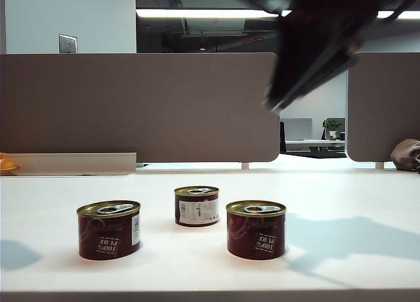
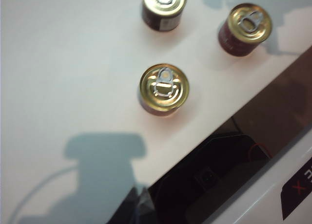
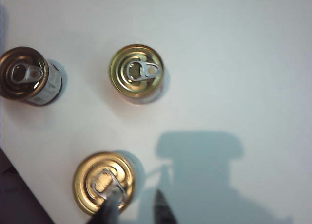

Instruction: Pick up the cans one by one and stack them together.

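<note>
Cans: 3, all upright on the white table (image 1: 52,197), none stacked, each standing apart from the others. In the exterior view they form a shallow triangle: left can (image 1: 109,229) nearest the front edge on the left, right can (image 1: 256,228) level with it on the right, rear can (image 1: 196,205) set further back between the 2. Each has a dark red label with a white panel and a gold pull-tab lid.

Grippers: 2.

Right gripper (image 3: 136,209): 2 dark fingertips show at the edge of the right wrist view, a small gap between them, nothing held in that gap. One fingertip (image 3: 110,208) overlaps the lid of the nearest can (image 3: 104,182) in that view; it hangs above the lid without touching it. The other 2 cans (image 3: 137,72) (image 3: 27,75) lie well beyond the fingertips. In the exterior view the right arm (image 1: 315,46) is a dark blurred mass high above the table on the right.

Left gripper: fingertips in view at the bottom edge of the left wrist view; shut. Its wrist camera looks down on all 3 cans (image 2: 164,87) (image 2: 164,7) (image 2: 245,28) from above, with the table edge and dark robot base (image 2: 209,185) alongside.

Other items: 2 grey partition panels (image 1: 138,105) behind the table.
</note>
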Tool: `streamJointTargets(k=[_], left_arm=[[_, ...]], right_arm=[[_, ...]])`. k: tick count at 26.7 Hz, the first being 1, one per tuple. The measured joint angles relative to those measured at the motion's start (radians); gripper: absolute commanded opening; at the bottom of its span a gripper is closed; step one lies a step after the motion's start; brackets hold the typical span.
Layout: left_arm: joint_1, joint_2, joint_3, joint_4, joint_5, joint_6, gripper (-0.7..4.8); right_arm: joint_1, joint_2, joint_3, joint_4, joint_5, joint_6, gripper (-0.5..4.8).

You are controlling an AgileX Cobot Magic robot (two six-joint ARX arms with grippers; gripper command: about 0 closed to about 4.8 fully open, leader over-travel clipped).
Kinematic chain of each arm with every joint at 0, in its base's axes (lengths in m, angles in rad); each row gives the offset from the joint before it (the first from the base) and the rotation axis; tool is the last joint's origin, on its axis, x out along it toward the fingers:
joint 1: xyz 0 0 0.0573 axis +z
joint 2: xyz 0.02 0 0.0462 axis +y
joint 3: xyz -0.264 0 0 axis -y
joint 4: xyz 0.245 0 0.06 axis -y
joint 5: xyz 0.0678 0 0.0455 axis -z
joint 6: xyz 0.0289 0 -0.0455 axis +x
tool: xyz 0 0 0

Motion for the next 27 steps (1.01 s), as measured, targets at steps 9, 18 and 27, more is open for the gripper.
streamJointTargets(k=[9, 18, 27], left_arm=[[-0.02, -0.013, 0.0, -0.011, -0.008, -0.069, -0.06], [-0.02, -0.011, 0.0, 0.02, -0.012, -0.069, -0.06], [-0.02, -0.011, 0.0, 0.028, -0.011, -0.069, -0.06]], right_arm=[[0.003, 0.183, 0.056, -0.053, -0.105, 0.005, 3.71], [0.026, 0.219, 0.056, -0.041, -0.108, 0.006, 4.15], [0.078, 0.338, 0.056, -0.042, -0.083, 0.006, 4.25]])
